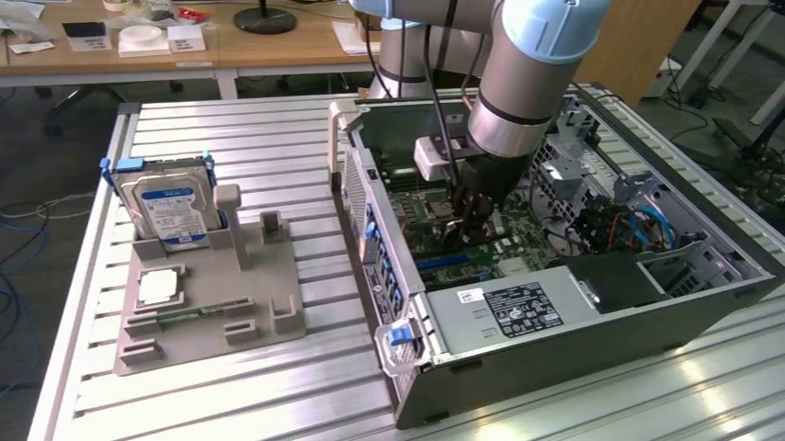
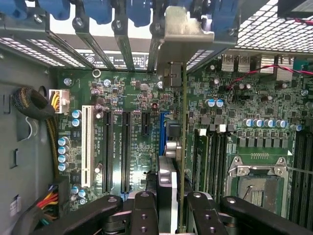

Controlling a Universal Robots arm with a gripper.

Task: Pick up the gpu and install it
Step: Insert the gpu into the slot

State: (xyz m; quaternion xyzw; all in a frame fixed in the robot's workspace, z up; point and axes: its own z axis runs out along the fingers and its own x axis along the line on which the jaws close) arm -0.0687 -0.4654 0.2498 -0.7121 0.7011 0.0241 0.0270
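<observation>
The pick-up is judged done: the gpu (image 2: 182, 112) is clamped edge-on between the fingers (image 2: 145, 208) of the gripper (image 2: 172, 203), which is closed on the card's near end. No card is seen on the holder (image 1: 264, 317), which lies well apart from the blue slot (image 2: 162, 132), out on the bench. On that holder the drive (image 1: 172, 207) and the chip (image 1: 161, 288) are seen in their places, untouched.

Now to the install. The gripper (image 1: 472, 216) is seen deep in the case (image 1: 576, 367), low over the board (image 2: 132, 98). In the wrist view the gpu is lined up lengthwise with the blue slot and is seen just beside it, its edge running parallel to the slot's length. Its pale metal bracket (image 2: 183, 34) is seen at the far end of the slot, up against the row of blue latches (image 2: 142, 12) at the case's rear wall.

Whether the card's edge is pressed home in the slot cannot be told; from above, the contact is hidden by the card itself. The card is held upright, with no tilt seen.

So the carry and the alignment are judged largely done. Seating is unconfirmed, and the card is not yet let go.
</observation>
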